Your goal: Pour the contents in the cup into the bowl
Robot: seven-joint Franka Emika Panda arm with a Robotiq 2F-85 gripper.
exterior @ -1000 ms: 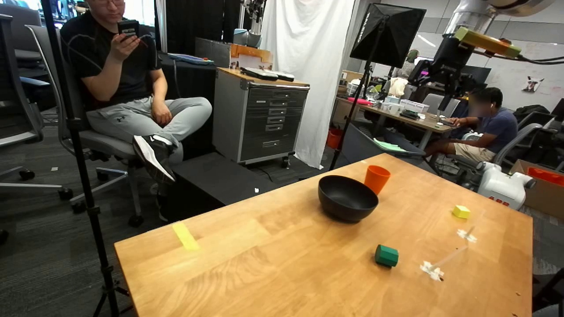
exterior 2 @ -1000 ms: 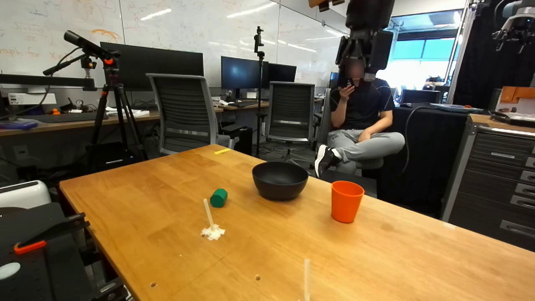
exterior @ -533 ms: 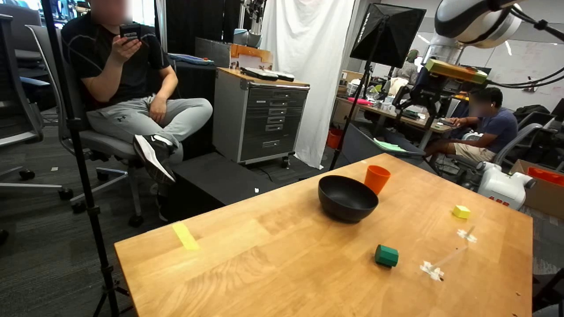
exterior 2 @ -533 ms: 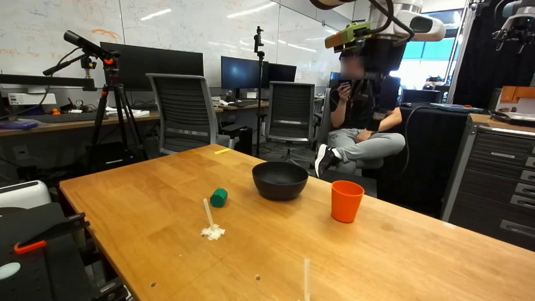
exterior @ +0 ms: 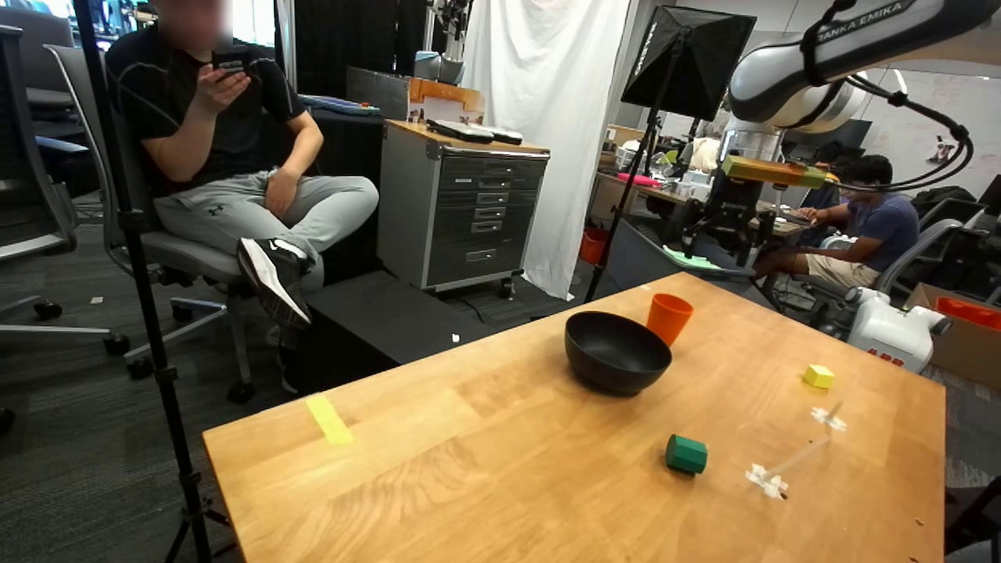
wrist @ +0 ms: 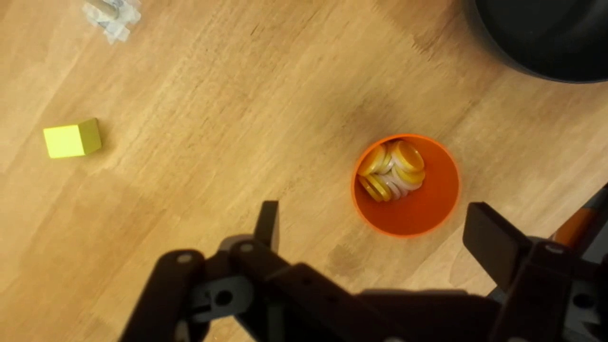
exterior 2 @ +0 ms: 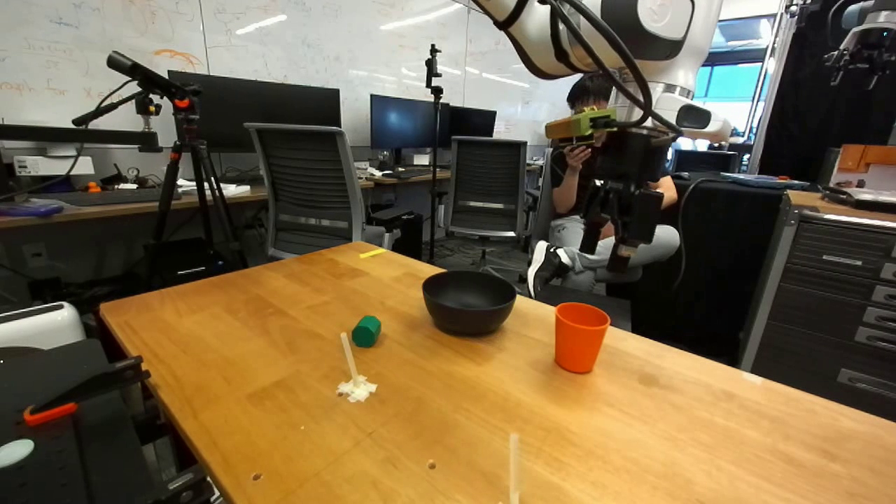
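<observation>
The pincer [wrist: 373, 218] hangs in the air above the height of the cup [exterior 2: 579, 343], released, its two fingers [wrist: 496, 244] spread wide and nothing gripped between them. In the wrist view the gap looks broader than the mouth of the cup. In both exterior views I see the fingertips higher than the cup's rim and apart from it, and apart from the wooden bench [exterior 2: 280, 350] as well. I count one cup, orange and upright, near the bench's edge, and in it a heap of small yellow and whitish discs [wrist: 398, 173] lying against one side; they overlap, so I cannot tell their exact number. There is one black bowl [exterior 2: 467, 308], upright, near the cup, with a strip of bare wood between the two. One green block [exterior: 687, 455] lies on its side near the bowl, and one yellow block [exterior: 819, 376] sits well apart from it. Two thin pale sticks [exterior 2: 350, 358] rise from the bench, with two white patches [exterior: 766, 480] at their feet, and one strip of yellow tape [exterior: 330, 420] is stuck down flat. Past the bench a man [exterior: 235, 156] in black sits holding one phone [exterior: 229, 61].
</observation>
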